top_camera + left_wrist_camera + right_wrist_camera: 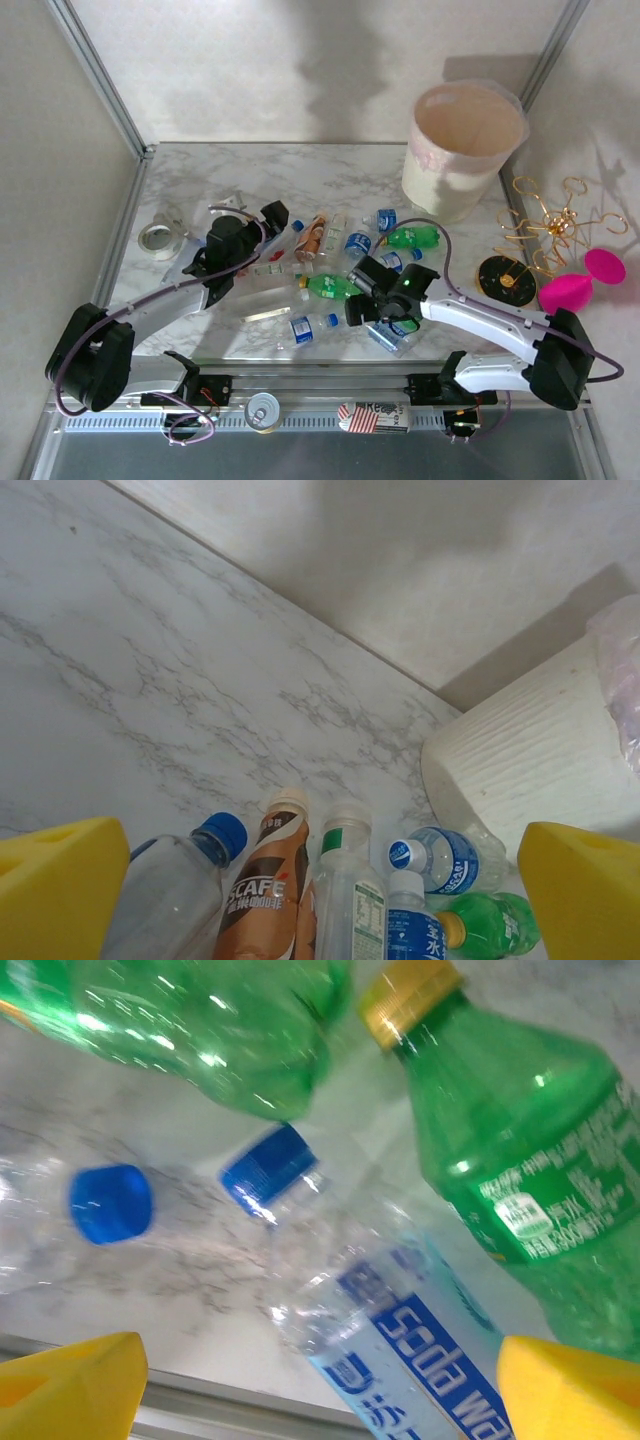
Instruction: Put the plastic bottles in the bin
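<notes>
The plastic bottles point(302, 329) lie on their sides in a loose cluster at the middle of the marble worktop point(330, 170). The bin point(465, 150) stands upright at the upper right of the overhead view, close beside the cluster, with its pinkish liner folded over the rim.

The left gripper point(275, 215) hovers at the cluster's upper left edge, jaws spread wide and closed on nothing. In the left wrist view its yellow pads point(55, 885) fill the lower corners. Along the bottom edge between them lie a brown coffee bottle point(265, 890), a clear blue-capped bottle point(180, 880) and a white-capped bottle point(350, 890), with the ribbed bin wall at the right.

The right gripper point(360, 300) sits low over the cluster's lower right part, jaws also wide. In the right wrist view a clear soda water bottle point(400, 1340) lies between its pads point(70, 1380), neither pad visibly touching it. A green yellow-capped bottle point(520, 1160) lies at the right, just beside it.

A roll of tape point(157, 240) rests at the left of the worktop and a pink goblet point(585, 285) at the far right.
</notes>
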### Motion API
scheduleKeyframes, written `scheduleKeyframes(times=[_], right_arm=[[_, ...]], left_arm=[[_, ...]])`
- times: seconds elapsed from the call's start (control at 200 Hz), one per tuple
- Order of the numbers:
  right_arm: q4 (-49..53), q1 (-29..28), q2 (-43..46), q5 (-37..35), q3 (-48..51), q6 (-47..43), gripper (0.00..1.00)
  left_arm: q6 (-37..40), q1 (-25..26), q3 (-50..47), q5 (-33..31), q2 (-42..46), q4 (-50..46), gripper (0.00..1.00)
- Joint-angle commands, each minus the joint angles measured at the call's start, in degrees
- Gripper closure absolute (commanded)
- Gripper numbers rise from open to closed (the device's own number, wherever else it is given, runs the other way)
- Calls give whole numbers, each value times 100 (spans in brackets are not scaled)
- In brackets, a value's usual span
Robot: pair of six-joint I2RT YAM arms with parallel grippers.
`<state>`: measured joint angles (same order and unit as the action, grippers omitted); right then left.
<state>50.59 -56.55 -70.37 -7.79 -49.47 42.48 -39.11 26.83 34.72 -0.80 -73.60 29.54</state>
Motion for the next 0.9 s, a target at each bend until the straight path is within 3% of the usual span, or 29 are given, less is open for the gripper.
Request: scheduleKeyframes(times=[0.0,0.526,0.796,0.896], right_arm=[[329,-203,-77,-291,258,352,8],[-497,-326,-547,-281,776,195,9],[-859,-323,-809,-329,834,-18,17],[-952,-328,-861,-337,838,-77,24]], left_arm=[[-83,41,-117,45,78,111,1],[-162,42,-231,-105,143,144,0],[-202,37,-339,-267,315,120,0],[-203,33,-367,-399,415,98,0]])
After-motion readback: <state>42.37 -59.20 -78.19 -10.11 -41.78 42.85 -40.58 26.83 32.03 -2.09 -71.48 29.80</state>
